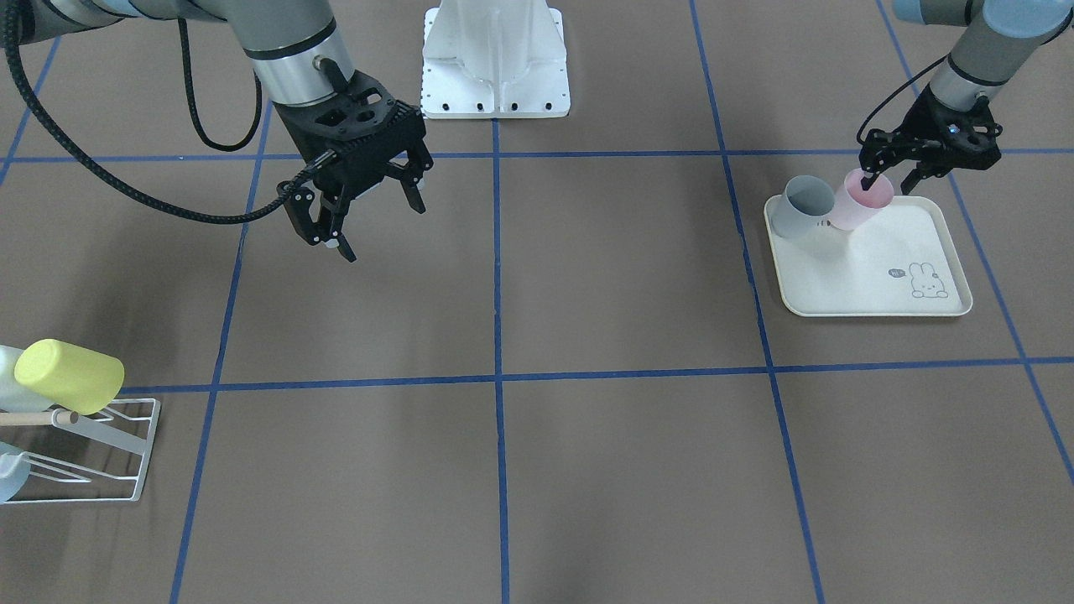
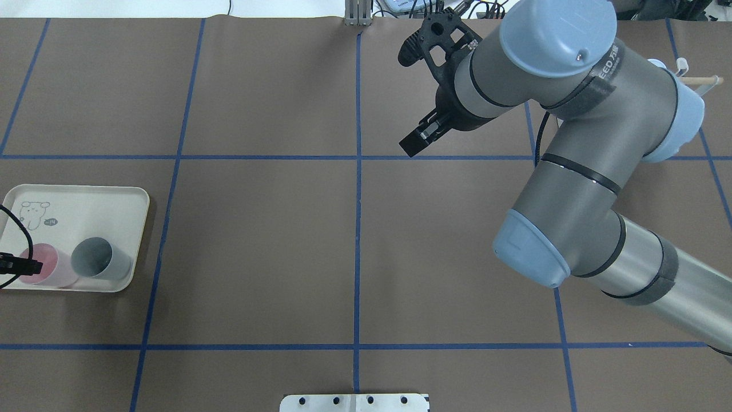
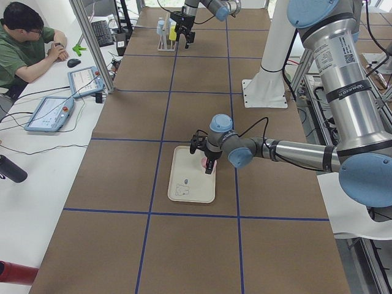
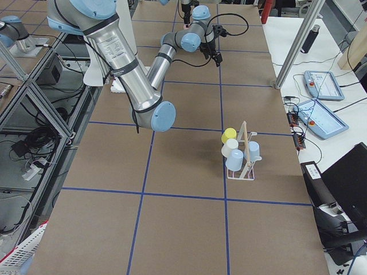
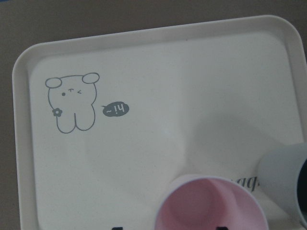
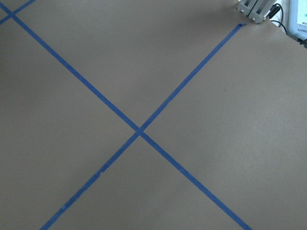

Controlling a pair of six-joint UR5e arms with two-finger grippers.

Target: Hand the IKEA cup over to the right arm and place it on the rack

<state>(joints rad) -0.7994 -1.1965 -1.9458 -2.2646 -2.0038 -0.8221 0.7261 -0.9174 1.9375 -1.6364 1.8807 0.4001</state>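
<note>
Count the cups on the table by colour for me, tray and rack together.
Pink cup: 1
Grey cup: 1
Yellow cup: 1
White cup: 1
Light blue cups: 2
Total: 6

— Which colours were seen on the tray (image 1: 873, 277)?
— It was cream, and a rabbit (image 1: 925, 281) was drawn on it in grey outline. A pink cup (image 1: 860, 205) and a grey-blue cup (image 1: 801, 208) were noted with it.
— And the table (image 1: 629, 277)?
— It was covered in brown, and a grid of blue tape lines (image 1: 497, 277) was marked on it. The rack (image 1: 101, 453) was white, and a yellow-green cup (image 1: 69, 376) was noticed on it.
</note>
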